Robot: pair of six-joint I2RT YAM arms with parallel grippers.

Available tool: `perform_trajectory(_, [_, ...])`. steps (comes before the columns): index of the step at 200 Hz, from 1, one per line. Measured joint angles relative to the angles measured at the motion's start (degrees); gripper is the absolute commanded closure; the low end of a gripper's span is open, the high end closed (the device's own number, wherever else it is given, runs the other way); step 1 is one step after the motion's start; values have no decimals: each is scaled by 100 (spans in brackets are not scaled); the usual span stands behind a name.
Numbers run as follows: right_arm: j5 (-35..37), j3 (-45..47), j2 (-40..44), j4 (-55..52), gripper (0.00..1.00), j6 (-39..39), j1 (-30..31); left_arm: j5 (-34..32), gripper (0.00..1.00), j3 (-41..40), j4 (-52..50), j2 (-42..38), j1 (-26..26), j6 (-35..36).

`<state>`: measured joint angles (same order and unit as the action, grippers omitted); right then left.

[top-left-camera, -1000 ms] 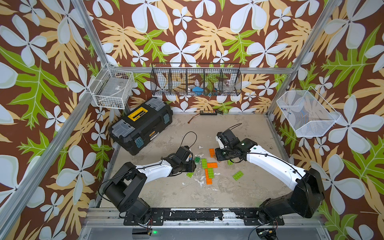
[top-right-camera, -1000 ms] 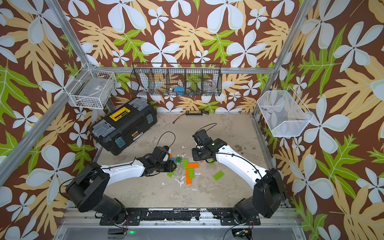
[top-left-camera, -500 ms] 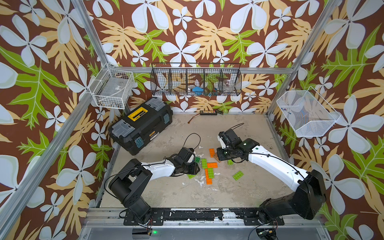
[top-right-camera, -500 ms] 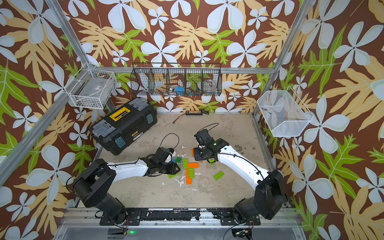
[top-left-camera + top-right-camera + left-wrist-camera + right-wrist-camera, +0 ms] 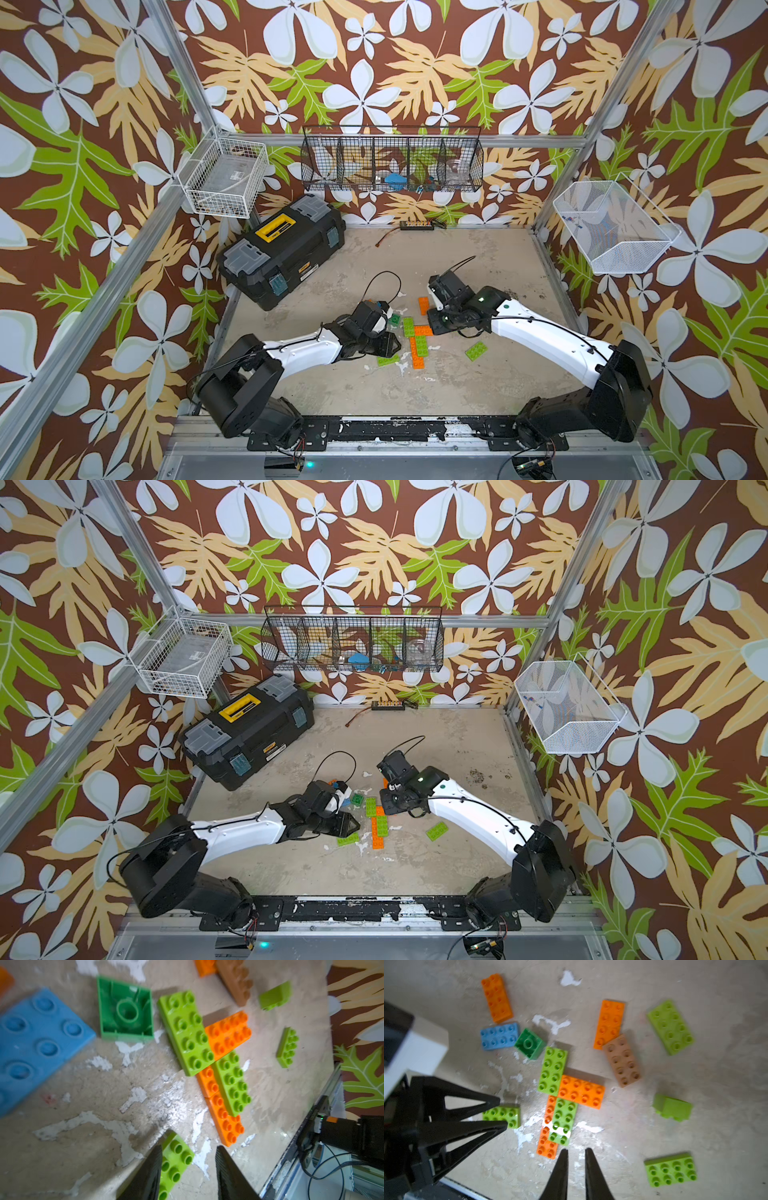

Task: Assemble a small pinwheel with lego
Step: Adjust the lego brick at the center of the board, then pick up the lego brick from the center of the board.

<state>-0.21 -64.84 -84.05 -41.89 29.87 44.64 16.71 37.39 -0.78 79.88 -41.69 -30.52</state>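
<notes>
On floor (image 5: 695, 1105) | lego (image 5: 581, 1091): lime six, orange five, blue one

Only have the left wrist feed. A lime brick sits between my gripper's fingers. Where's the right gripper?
Observer: The right gripper hovers by the orange end of the assembled bricks. Its fingers are nearly together, with nothing between them.
Operator: Orange sliver at my frame edge, what is it?
Observer: A whole loose orange brick, studs up, lying beside the blue brick.
Operator: Anything bulky outside my frame?
Observer: A closed black toolbox sits on the table, back left, apart from the bricks.
</notes>
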Motion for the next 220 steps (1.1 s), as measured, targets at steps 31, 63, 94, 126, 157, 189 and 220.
perform_trajectory(31, [-68, -4, -525, 96, 75, 243, 616, -413, 52, -527, 162, -1154, 118, -446])
perform_trajectory(63, [-295, -267, -1211, 243, 69, 439, 970, -726, 50, -1235, 83, -2129, 192, -1056])
perform_trajectory(94, [-439, -564, -1818, 328, 69, 481, 1139, -925, 49, -1792, -107, -2894, 282, -1506])
perform_trajectory(126, [-496, -741, -2140, 334, 69, 549, 1202, -1047, 49, -1952, -214, -3101, 343, -1746])
perform_trajectory(157, [-555, -813, -2330, 313, 70, 588, 1222, -1067, 49, -1912, -219, -2973, 345, -1755])
perform_trajectory(189, [-553, -894, -2461, 304, 72, 612, 1222, -1069, 49, -1882, -223, -2920, 356, -1733])
perform_trajectory(220, [-531, -955, -2557, 262, 75, 702, 1222, -1069, 49, -1869, -227, -2920, 361, -1731])
